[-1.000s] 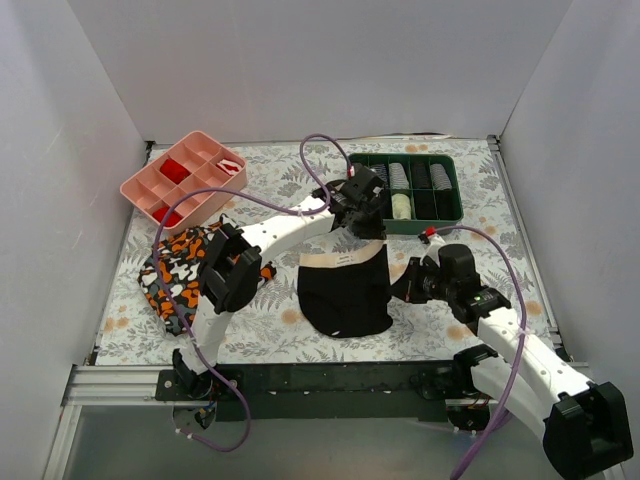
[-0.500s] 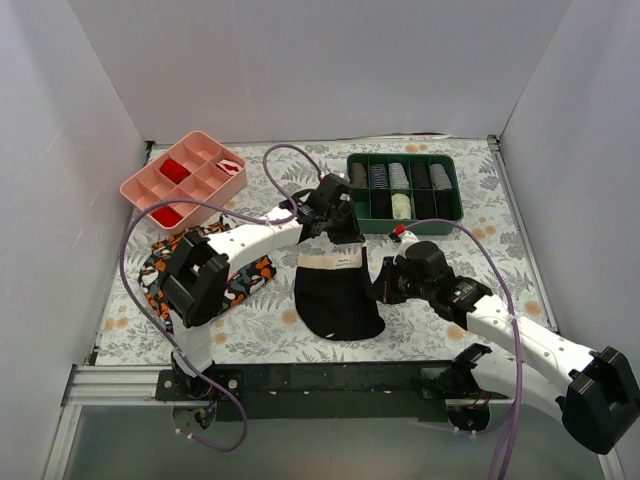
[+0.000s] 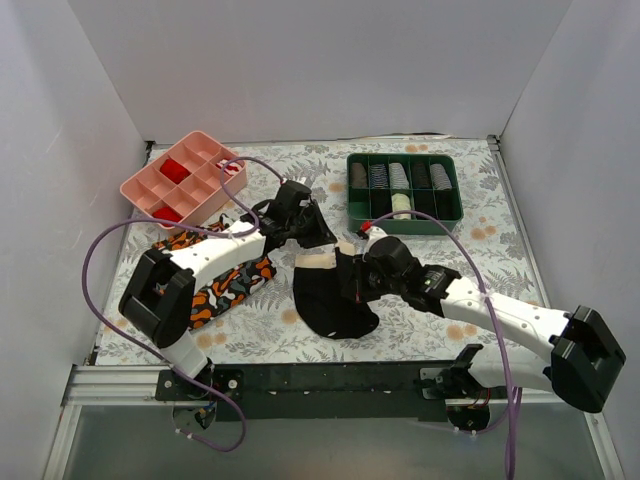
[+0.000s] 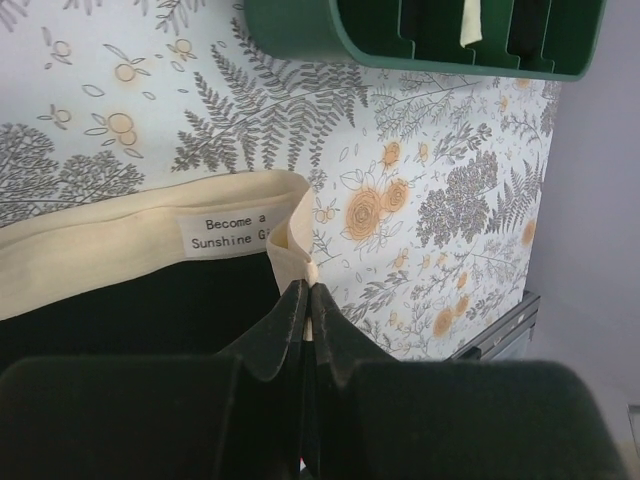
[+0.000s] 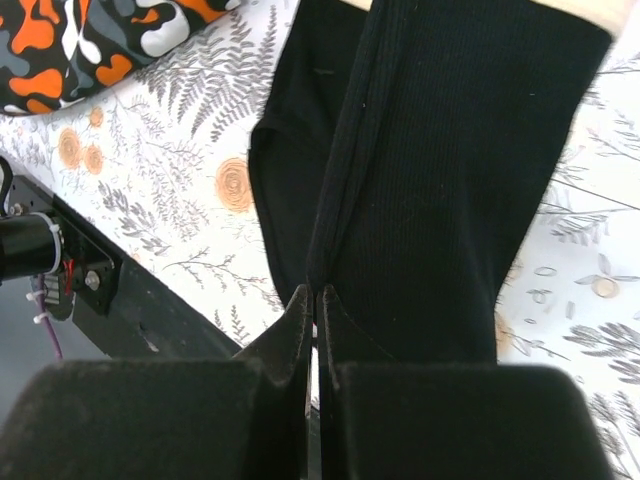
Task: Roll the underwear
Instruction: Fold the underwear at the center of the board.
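Looking from above, you are seeing the underwear lying on the floral table between the two arms, its cream waistband facing the far side and its black body bunching narrower toward the near edge. Your left gripper is pinching tight on the waistband's corner, just beside the printed label — cream fabric is running straight into the closed fingertips. Your right gripper is clamping a raised black fold of the same garment, jaws pressed together on it. The patterned cloth is lying left of the underwear, partly under the left arm; the green tray and pink tray are sitting along the far side.
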Action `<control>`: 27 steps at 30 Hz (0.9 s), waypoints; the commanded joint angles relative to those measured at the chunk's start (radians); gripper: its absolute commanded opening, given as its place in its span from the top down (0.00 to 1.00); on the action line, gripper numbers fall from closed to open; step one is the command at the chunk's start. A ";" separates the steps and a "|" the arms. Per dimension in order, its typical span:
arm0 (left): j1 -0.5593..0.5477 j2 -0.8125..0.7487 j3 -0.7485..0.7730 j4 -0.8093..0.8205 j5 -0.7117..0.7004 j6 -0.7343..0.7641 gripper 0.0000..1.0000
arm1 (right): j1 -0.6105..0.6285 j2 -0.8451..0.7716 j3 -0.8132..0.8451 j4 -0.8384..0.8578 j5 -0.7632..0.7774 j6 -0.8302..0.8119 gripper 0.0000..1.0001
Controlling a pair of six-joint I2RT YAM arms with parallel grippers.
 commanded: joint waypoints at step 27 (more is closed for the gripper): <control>0.221 -0.154 -0.326 0.190 0.101 0.069 1.00 | 0.137 0.397 0.234 0.143 0.015 0.068 0.99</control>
